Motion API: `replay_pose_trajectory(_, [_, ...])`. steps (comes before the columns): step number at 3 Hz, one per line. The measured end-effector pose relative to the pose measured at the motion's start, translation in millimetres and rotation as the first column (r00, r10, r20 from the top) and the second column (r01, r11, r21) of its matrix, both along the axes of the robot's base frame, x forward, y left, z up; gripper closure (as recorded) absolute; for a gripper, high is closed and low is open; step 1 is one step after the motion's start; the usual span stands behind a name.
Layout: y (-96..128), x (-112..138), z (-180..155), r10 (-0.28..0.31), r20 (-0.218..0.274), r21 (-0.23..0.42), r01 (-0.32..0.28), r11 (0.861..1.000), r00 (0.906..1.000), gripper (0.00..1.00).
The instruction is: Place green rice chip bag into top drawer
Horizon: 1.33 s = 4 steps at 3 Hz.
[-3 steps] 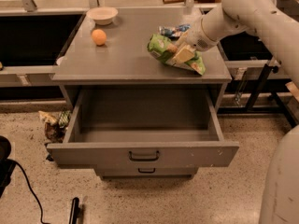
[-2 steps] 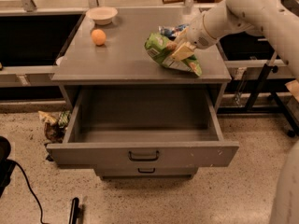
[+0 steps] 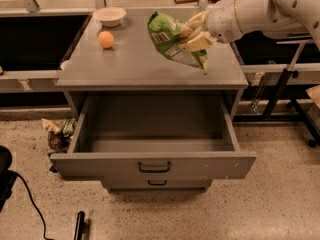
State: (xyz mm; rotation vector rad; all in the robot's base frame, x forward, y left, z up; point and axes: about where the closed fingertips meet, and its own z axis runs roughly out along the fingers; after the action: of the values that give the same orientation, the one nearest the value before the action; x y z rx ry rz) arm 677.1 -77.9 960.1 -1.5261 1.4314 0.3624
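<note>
The green rice chip bag [image 3: 172, 41] hangs tilted in the air above the cabinet top, its lower corner near the top's front right edge. My gripper [image 3: 194, 32] is shut on the bag's right side, with cream fingers [image 3: 199, 42] pinching it; the white arm reaches in from the upper right. The top drawer [image 3: 152, 164] is pulled wide open below, with a dark loop handle on its front panel, and its inside is bare.
An orange [image 3: 105, 39] and a white bowl [image 3: 109, 16] sit on the grey cabinet top [image 3: 125, 69] at the back left. A narrower lower drawer [image 3: 157, 184] is shut. Crumpled wrappers [image 3: 57, 131] lie on the floor left of the cabinet. Dark frames stand to the right.
The bag was lifted off the cabinet top and carried left and up, now hanging in the gripper above the surface. A blue packet seen behind it earlier is no longer visible.
</note>
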Motion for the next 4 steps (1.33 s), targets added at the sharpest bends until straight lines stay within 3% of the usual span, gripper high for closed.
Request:
replay_pose_trajectory(1, [0.2, -0.1, -0.2, 0.000, 0.000, 0.000, 0.000, 1.000, 1.0000, 1.00])
replay_pose_trajectory(2, [16.7, -8.8, -14.1, 0.039, -0.022, -0.018, -0.039, 0.999, 0.9990, 1.00])
replay_pose_trajectory(4, [63.8, -57.9, -64.3, 0.107, -0.083, -0.116, -0.116, 0.986, 0.9908, 1.00])
